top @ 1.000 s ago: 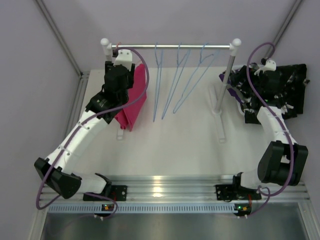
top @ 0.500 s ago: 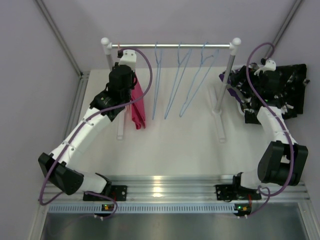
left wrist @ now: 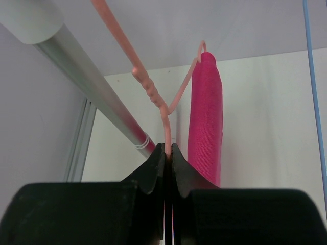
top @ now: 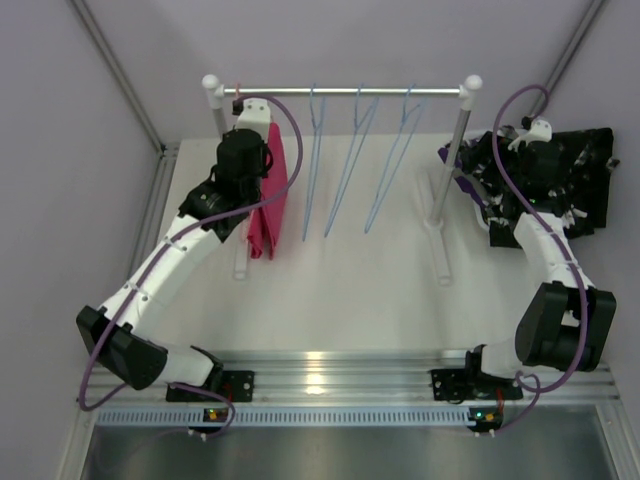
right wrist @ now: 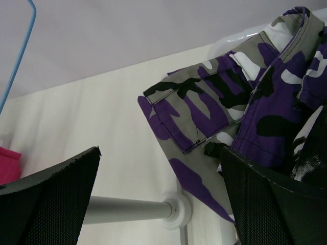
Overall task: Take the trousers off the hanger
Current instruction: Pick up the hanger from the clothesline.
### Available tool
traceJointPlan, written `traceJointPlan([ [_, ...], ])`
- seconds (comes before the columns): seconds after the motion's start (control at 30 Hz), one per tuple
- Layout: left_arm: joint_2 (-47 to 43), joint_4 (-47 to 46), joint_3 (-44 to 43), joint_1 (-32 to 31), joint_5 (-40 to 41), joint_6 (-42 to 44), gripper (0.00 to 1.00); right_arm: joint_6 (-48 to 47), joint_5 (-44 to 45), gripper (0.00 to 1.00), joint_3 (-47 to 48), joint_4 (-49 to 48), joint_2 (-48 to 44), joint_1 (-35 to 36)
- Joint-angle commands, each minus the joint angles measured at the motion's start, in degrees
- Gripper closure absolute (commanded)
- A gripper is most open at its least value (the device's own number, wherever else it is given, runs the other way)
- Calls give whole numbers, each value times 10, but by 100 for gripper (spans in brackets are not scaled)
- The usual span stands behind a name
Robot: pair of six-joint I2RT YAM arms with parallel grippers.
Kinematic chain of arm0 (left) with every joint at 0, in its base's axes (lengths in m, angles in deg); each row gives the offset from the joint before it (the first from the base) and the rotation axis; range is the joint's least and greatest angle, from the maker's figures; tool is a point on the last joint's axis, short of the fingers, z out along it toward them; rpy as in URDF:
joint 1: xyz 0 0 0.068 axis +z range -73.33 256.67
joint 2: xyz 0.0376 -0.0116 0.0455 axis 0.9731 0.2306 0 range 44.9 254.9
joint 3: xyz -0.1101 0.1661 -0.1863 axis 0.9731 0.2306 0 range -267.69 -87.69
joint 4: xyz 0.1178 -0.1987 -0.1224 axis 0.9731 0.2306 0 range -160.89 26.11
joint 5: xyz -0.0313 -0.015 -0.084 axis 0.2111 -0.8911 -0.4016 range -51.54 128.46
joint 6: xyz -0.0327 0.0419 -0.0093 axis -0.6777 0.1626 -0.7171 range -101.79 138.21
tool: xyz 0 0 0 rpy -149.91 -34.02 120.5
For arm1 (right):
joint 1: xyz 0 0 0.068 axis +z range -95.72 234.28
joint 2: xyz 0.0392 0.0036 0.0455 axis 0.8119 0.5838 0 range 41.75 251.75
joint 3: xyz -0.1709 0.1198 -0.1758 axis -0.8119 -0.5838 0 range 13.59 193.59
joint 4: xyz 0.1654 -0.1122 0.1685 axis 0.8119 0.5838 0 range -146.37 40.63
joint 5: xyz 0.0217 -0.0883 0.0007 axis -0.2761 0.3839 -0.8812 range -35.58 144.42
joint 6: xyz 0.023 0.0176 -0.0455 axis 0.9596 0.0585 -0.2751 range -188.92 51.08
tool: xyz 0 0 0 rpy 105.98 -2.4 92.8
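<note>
While the trousers and hangers still swing, my left gripper (left wrist: 168, 148) has just closed on the pink hanger (left wrist: 153, 94). The hot pink trousers (left wrist: 205, 112) hang straighter on it at the rail's (top: 340, 92) left end, so removal is outstanding. Blue hangers (top: 345, 160) hang bare. My right gripper (right wrist: 161, 153), spread, hovers over the purple camouflage trousers (right wrist: 204, 107), far right.

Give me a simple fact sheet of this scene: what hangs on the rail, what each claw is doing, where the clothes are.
On the rail: three bare blue hangers, one pink hanger
Pink trousers: draped over the pink hanger
Left claw: shut on the pink hanger's wire
Right claw: open, holding nothing
Off the rail: purple camouflage trousers and black trousers, heaped on the table at right
</note>
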Motion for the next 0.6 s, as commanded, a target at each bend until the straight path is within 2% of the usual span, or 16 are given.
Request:
traceJointPlan([
  [0.0,-5,1,-28,-1,-6,-7,100,-6,-9,1,1,-24,2,10],
  [0.57,9,18,-100,-2,-24,-12,100,-3,-12,1,4,-21,1,11],
])
